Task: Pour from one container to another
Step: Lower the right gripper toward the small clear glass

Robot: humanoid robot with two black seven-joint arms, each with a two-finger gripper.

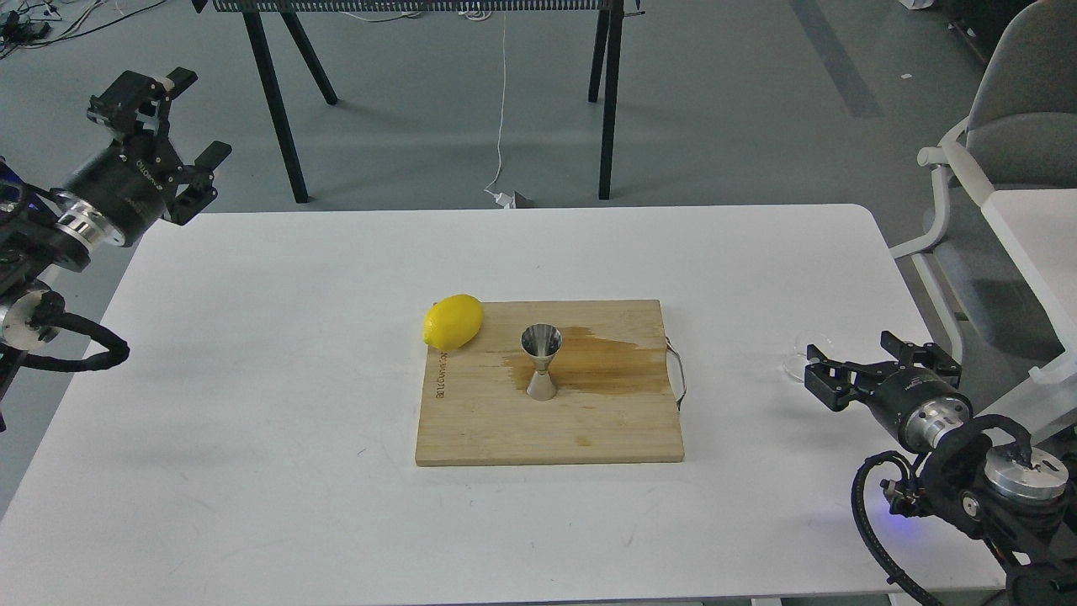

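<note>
On the white table point(252, 353), near its right edge, the small clear glass cup point(801, 355) stands well apart from the wooden cutting board point(547, 421). Only its left and upper rim shows, because the right gripper point(867, 364) sits directly in front of it and covers the rest. That gripper lies low over the tabletop with its two black fingers spread wide, one toward the near side and one toward the far side, and the cup is at the tip of the near finger. Whether a finger touches the glass cannot be told from this view.

At the middle of the board the steel jigger point(541, 362) stands upright on one cone, its open mouth up, inside a dark wet stain that spreads to its right. A yellow lemon point(453, 321) rests at the board's far left corner, partly over the edge.

Off the table's far left corner the left gripper point(168, 118) hangs raised in the air, fingers apart and holding nothing, far from every object.
</note>
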